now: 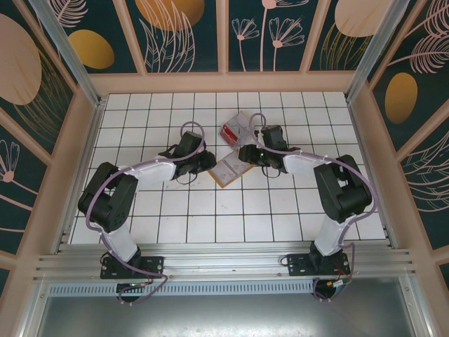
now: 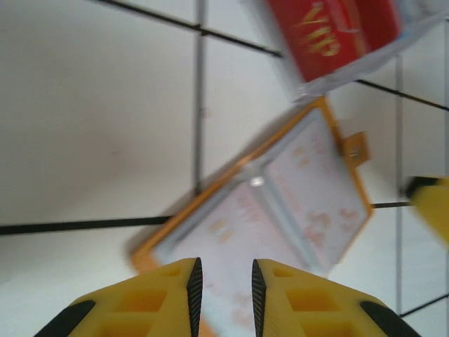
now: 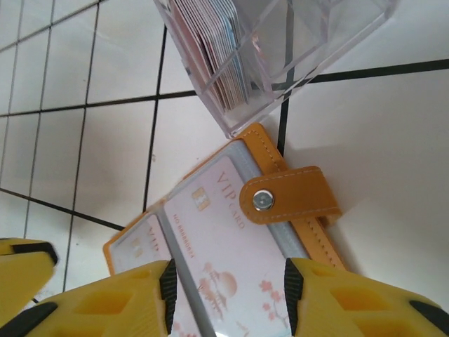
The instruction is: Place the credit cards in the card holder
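Note:
The card holder (image 1: pixel 226 170) lies open on the tiles between both grippers, orange-edged with a snap strap (image 3: pixel 287 200). A whitish credit card (image 3: pixel 224 260) with a blossom print lies in its right pocket, and another whitish card (image 3: pixel 144 246) in the left pocket. My right gripper (image 3: pixel 229 291) hovers just over that card, open, its pads standing apart on either side of it. My left gripper (image 2: pixel 224 281) is over the holder's (image 2: pixel 354 147) other end, open by a narrow gap with nothing in it. A red credit card (image 2: pixel 333 31) lies beyond the holder.
A clear plastic box (image 3: pixel 280 49) holding several upright cards (image 3: pixel 214 42) stands right against the holder's far edge; it also shows behind the holder in the top view, clear box (image 1: pixel 237 126). White tiled floor surrounds it, with wooden walls (image 1: pixel 77 140) at the sides.

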